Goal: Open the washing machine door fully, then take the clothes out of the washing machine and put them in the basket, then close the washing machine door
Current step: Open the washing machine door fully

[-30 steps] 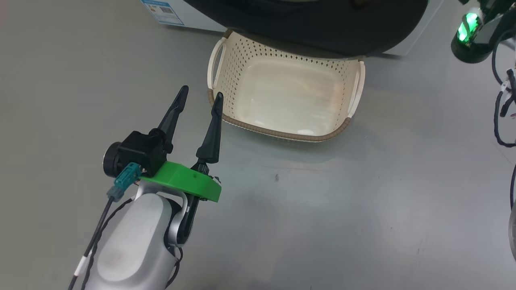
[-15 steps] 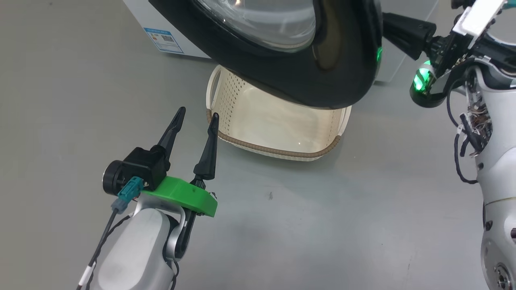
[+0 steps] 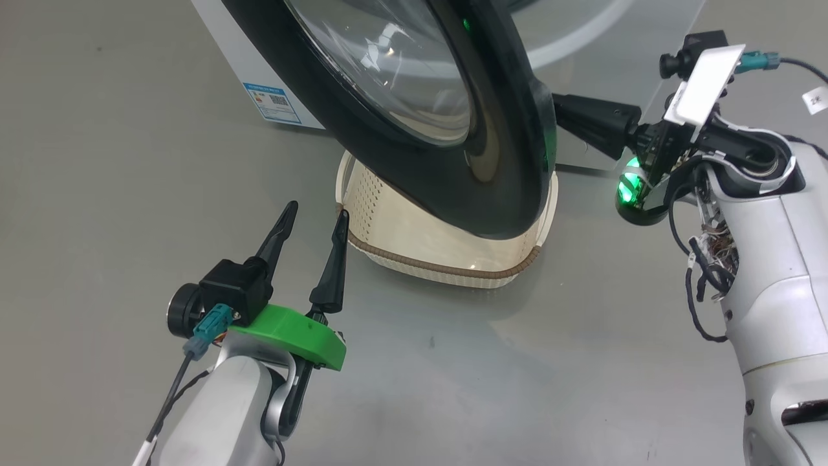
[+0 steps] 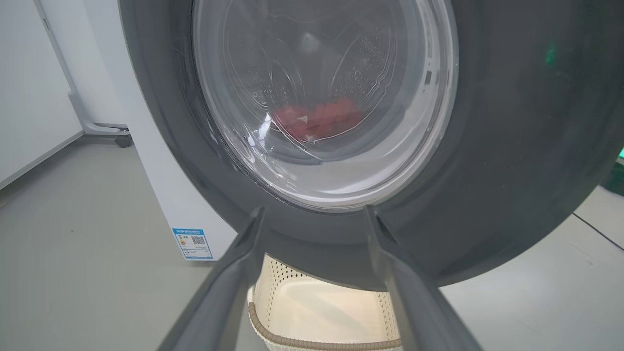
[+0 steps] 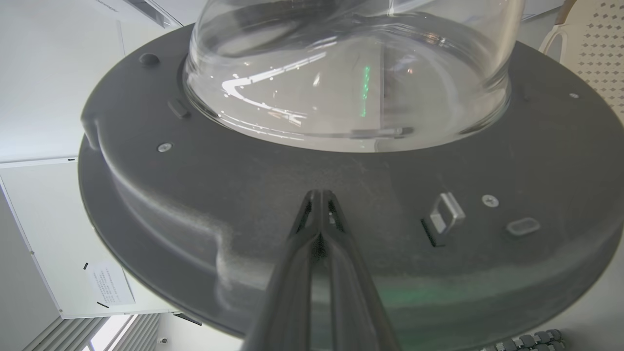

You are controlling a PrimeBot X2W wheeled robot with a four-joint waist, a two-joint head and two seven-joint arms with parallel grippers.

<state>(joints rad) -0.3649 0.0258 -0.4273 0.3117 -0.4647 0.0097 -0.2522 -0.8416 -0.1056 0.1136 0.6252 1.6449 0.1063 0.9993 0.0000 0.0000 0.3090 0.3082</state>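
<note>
The washing machine door [image 3: 498, 188] stands partly swung out and covers most of the basket [image 3: 446, 266] on the floor [image 3: 97, 194] beneath it; the basket's near brown rim, side handles, one perforated side and part of its cream inside show below the door. The washing machine [image 3: 226, 58] is cut off at the top edge behind the door, its blue label [image 3: 272, 102] just left of the door. Through the door's glass the clothes [image 4: 317, 119] are a blurred red patch inside the drum. The right gripper [image 5: 319, 195] has its fingers clenched together on nothing, tips at the door's inner face, by a small latch [image 5: 446, 214]. The left gripper [image 3: 317, 210] hovers in front of the door, fingers released and wide apart.
</note>
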